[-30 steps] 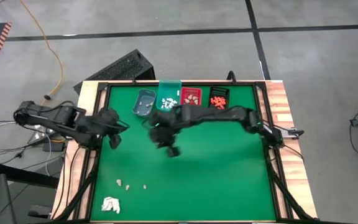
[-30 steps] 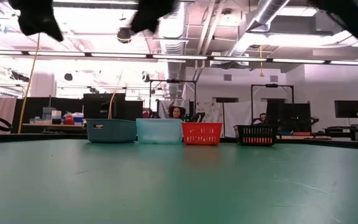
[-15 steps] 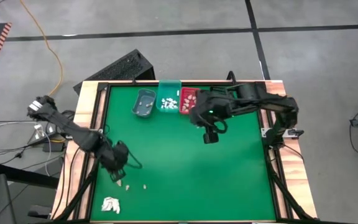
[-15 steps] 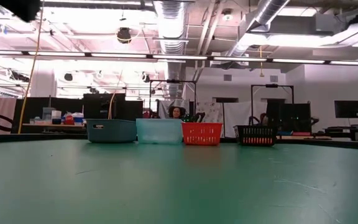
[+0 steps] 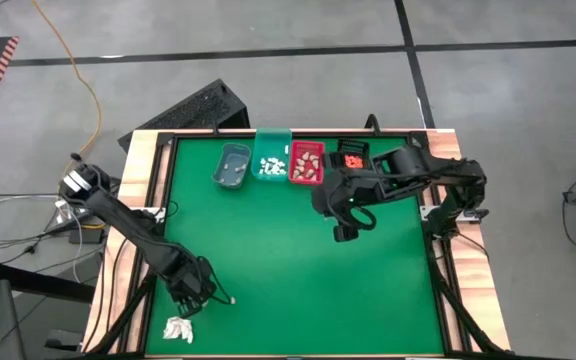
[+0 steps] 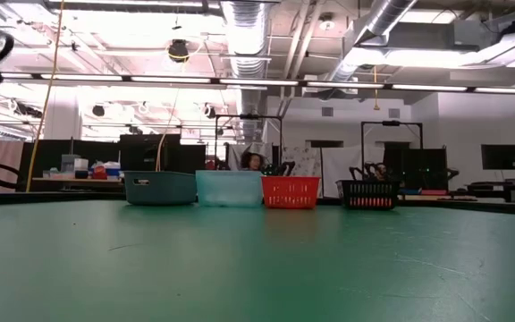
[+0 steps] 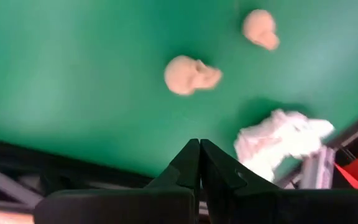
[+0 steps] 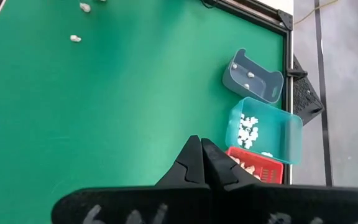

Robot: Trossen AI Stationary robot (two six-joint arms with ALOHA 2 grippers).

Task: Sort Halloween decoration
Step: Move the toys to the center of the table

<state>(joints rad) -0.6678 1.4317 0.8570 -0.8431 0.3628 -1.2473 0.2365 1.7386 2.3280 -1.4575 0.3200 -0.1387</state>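
Note:
Three tan skull-shaped pieces (image 7: 191,74) (image 7: 260,29) lie on the green table near its near left corner, beside a white papery wad (image 7: 278,140). My left gripper (image 7: 199,149) is shut and empty just short of them; in the high view it (image 5: 196,295) hovers over that spot, with one tan piece (image 5: 231,300) showing beside it. My right gripper (image 5: 343,232) is shut and empty right of the table's middle, also seen in its wrist view (image 8: 201,149). White pieces lie in the teal bin (image 5: 271,163), tan ones in the red bin (image 5: 306,163), orange ones in the black bin (image 5: 353,157).
A grey bin (image 5: 232,166) stands left of the teal one in the row at the far edge; the row also shows in the low view (image 6: 229,188). The white wad (image 5: 178,329) lies at the near left corner. A black raised frame (image 5: 158,250) rims the table.
My left gripper has gone from the table's left side toward the near edge and down to the tan pieces by the wad. My right gripper has gone from the table's middle toward the right edge. The left has stayed shut, and the right has closed.

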